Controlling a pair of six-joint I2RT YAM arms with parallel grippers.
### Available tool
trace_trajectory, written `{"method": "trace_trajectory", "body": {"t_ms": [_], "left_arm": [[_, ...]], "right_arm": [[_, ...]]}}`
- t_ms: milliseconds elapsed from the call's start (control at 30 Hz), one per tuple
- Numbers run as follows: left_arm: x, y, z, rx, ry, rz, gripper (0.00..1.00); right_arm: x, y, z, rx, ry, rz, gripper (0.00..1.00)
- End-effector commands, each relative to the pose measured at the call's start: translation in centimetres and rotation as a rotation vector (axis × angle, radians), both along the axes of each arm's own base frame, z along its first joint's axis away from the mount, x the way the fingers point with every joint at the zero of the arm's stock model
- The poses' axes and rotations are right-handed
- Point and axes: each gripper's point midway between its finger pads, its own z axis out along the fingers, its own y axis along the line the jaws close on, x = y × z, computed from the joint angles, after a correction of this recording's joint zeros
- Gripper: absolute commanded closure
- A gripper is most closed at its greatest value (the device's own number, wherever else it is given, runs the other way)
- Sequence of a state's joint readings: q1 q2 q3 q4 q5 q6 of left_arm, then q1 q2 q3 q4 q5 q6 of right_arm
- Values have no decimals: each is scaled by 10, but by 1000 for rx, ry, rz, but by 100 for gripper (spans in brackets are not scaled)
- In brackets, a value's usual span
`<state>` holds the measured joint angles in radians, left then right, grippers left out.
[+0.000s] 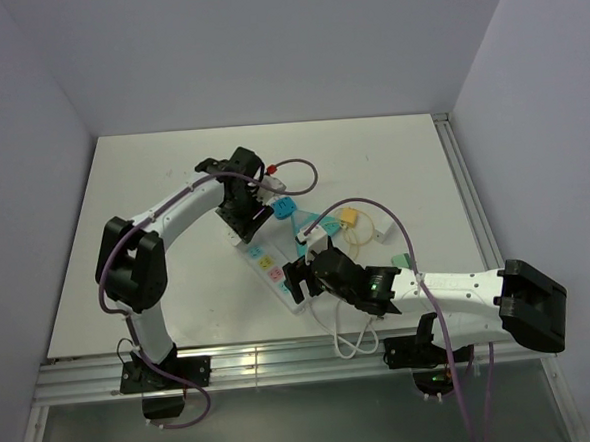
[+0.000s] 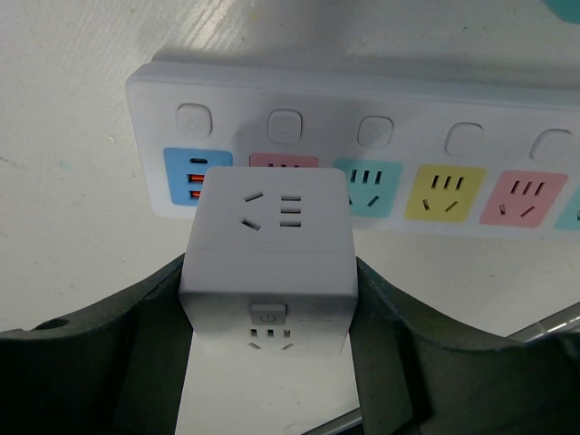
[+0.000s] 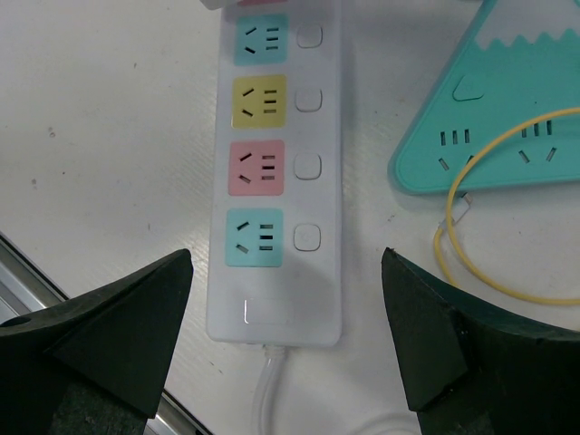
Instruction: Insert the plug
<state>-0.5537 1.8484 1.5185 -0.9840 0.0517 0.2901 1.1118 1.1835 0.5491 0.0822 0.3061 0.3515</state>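
Clamping the white hard-plastic cube plug [image 2: 267, 236] by two opposite flat faces, the left gripper [image 2: 269, 304] is holding it over the long white power strip with coloured sockets [image 2: 453, 118], covering the pink socket [image 2: 283, 161] at 3 o'clock of the blue USB panel [image 2: 192, 177]; whether its pins are seated is hidden. The cube is looking light, rigid and smooth, so a square, firm pinch is probably going to be needed against slipping under a push. The right gripper [image 3: 285, 272] is hovering wide open above the strip's cord end.
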Motion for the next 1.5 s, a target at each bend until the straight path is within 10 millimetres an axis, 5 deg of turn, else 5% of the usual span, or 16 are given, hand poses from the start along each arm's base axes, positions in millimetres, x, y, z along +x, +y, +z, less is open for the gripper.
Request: {"method": "trace_trajectory", "body": {"t_ms": [0,833,1233,1467], "left_arm": [[-2,5,-4,36,-20,-41,100],[-7,2,-32,116,127,-5,100],[-33,21,-59,187,176,101,100],[-42,16,-52,75,110,101,100]], "right_arm": [[5,1,9,40,-19,-21,9],[4,3,9,44,-14,-6,9],[5,3,9,42,-14,-9,9],[5,5,8,39,-11,-7,9]]}}
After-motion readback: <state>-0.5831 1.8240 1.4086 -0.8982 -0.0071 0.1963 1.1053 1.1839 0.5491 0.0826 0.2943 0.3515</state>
